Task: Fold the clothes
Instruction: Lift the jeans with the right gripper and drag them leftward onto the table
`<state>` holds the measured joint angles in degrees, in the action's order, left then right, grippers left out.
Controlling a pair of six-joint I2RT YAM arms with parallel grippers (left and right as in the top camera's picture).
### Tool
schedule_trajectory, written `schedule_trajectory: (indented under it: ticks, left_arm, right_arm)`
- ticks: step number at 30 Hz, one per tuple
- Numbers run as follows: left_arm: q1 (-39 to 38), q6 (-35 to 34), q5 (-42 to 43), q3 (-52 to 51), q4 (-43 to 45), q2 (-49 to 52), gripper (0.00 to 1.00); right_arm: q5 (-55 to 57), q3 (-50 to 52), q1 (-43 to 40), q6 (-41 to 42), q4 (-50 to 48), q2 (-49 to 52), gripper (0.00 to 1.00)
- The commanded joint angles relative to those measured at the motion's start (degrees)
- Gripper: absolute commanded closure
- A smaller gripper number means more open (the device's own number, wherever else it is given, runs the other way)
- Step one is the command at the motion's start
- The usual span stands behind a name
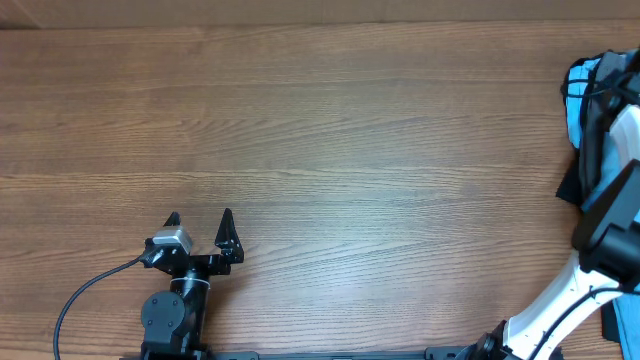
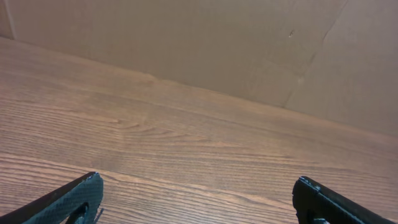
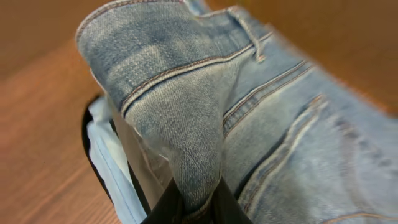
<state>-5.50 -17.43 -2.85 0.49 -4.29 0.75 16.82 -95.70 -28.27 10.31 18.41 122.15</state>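
In the right wrist view my right gripper [image 3: 198,202] is shut on a fold of the light-blue denim jeans [image 3: 186,106], near the waistband and a stitched pocket. Pale-blue and dark garments [image 3: 106,155] lie under the jeans. In the overhead view the pile of clothes [image 1: 590,85] sits at the far right edge, partly hidden by my right arm [image 1: 610,215]. My left gripper [image 1: 200,232] is open and empty near the front left of the table; its two fingers show in the left wrist view [image 2: 196,202] over bare wood.
The wooden table [image 1: 320,150] spans the overhead view. A black cable [image 1: 85,290] runs from my left arm at the front left. A brown wall [image 2: 249,50] stands behind the table's far edge.
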Motion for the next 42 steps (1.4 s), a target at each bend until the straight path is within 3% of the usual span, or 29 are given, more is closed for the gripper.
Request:
schedule_trajectory:
  ticks: [1,12,23,32,42]
  left_arm:
    - [0.3,1.1,-0.7,-0.2,0.2,-0.5,0.0]
    - [0.3,1.1,-0.7,-0.2,0.2,-0.5,0.0]
    - [0.3,1.1,-0.7,-0.2,0.2,-0.5,0.0]
    - [0.3,1.1,-0.7,-0.2,0.2,-0.5,0.0]
    - [0.3,1.1,-0.7,-0.2,0.2,-0.5,0.0]
  right_arm:
    - [0.7,-1.5,-0.3,1.9,0.0,-7.7,0.96]
    - [1.0,-1.5,1.1,1.9,1.4,-21.1,0.96]
    - [1.0,-1.5,13.9,1.7,-3.5,-31.8,0.96]
    - [-11.6,-1.4,30.8,6.3,-6.8,-28.9,0.96]
    - [-26.0,-1.5,50.5,16.3,-15.1,-13.2,0.96]
